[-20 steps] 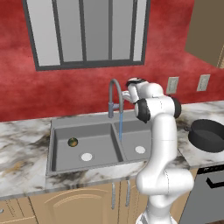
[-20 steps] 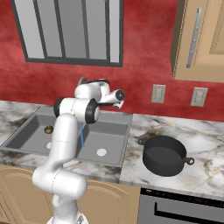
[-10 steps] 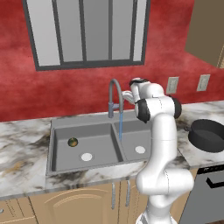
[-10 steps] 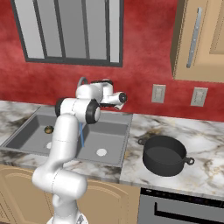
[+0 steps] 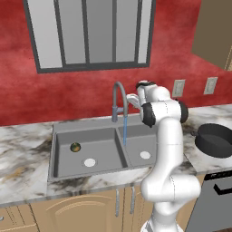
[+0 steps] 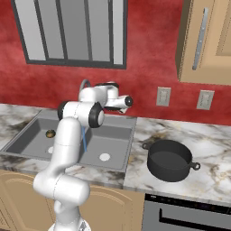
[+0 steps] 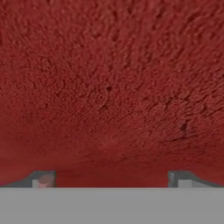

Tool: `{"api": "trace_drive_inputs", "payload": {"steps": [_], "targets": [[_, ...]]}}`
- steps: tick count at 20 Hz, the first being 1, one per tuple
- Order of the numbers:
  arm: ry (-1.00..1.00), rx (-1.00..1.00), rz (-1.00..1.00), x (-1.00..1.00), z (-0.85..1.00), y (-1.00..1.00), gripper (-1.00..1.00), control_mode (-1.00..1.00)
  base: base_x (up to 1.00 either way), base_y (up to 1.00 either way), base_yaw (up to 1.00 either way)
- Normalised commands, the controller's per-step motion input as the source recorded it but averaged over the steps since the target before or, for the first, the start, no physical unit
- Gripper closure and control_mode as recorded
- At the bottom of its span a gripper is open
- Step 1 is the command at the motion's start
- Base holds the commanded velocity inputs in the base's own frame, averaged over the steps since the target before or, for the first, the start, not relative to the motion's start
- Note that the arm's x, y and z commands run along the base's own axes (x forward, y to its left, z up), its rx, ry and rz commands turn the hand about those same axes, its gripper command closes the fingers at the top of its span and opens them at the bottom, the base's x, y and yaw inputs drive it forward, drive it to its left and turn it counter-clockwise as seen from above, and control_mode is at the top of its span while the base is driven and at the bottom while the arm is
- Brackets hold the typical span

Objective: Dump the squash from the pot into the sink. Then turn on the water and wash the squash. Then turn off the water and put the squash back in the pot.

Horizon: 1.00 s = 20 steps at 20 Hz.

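One squash (image 5: 75, 147), a small round ball of dark green and orange-brown, lies in the left basin of the sink (image 5: 61, 136), below the jaws and off to their left, near one of two white drains (image 5: 89, 162). One grey faucet (image 5: 118, 95) arches just left of the gripper (image 7: 111, 178) and a thin blue stream of water (image 5: 124, 130) falls from it. The gripper's jaws stand wide apart, empty, facing the red wall (image 7: 109, 87). One wide black pot (image 5: 215, 140) sits on the counter (image 5: 22, 154), well to the right and lower
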Motion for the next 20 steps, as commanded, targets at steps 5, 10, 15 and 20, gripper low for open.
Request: {"api": "trace_drive_inputs", "payload": {"steps": [5, 10, 15, 20], "targets": [[0.00, 0.04, 0.07, 0.02, 0.00, 0.32, -1.00, -1.00, 0.00, 0.00, 0.00], [-0.01, 0.03, 0.09, 0.00, 0.00, 0.40, -1.00, -1.00, 0.00, 0.00, 0.00], [-0.03, 0.03, 0.10, 0.02, 0.00, 0.44, -1.00, -1.00, 0.00, 0.00, 0.00], [-0.05, 0.03, 0.10, 0.24, 0.01, 0.36, -1.00, -1.00, 0.00, 0.00, 0.00]]}}
